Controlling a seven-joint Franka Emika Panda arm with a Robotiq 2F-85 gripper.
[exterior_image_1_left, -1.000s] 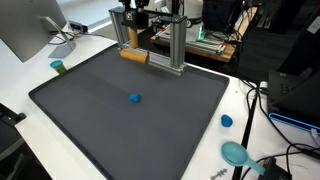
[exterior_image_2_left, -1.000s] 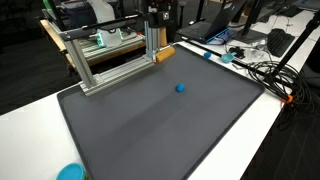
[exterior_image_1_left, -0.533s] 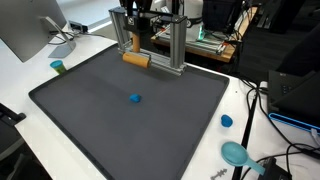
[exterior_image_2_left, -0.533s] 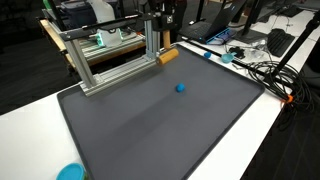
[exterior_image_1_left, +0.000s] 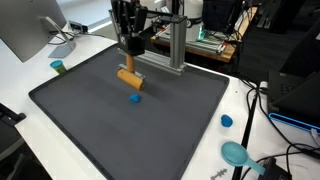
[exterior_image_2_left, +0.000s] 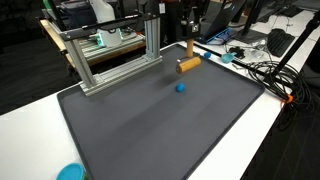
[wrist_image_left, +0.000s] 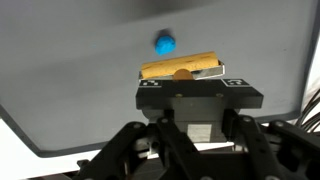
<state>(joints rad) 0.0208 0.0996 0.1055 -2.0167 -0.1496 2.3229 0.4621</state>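
Note:
My gripper (exterior_image_1_left: 128, 35) is shut on the upright handle of a roller and holds its orange cylinder (exterior_image_1_left: 129, 78) crosswise well above the dark grey mat (exterior_image_1_left: 90, 125). In both exterior views the cylinder (exterior_image_2_left: 188, 65) hangs a little behind a small blue ball (exterior_image_1_left: 134, 98) that lies on the mat (exterior_image_2_left: 150, 130). The wrist view shows the cylinder (wrist_image_left: 180, 66) at the end of the held handle with the blue ball (wrist_image_left: 164, 43) just beyond it. The gripper (exterior_image_2_left: 191, 24) stands clear of the aluminium frame.
An aluminium frame (exterior_image_1_left: 168, 45) stands along the mat's back edge (exterior_image_2_left: 105, 62). A teal cup (exterior_image_1_left: 57, 67), a blue cap (exterior_image_1_left: 226, 121) and a teal scoop (exterior_image_1_left: 235, 152) sit on the white table. A monitor (exterior_image_1_left: 25, 30) and cables (exterior_image_2_left: 268, 72) flank the mat.
The gripper has carried the orange cylinder out from the aluminium frame, toward the mat's middle and lower, to just behind the blue ball. The ball has not moved.

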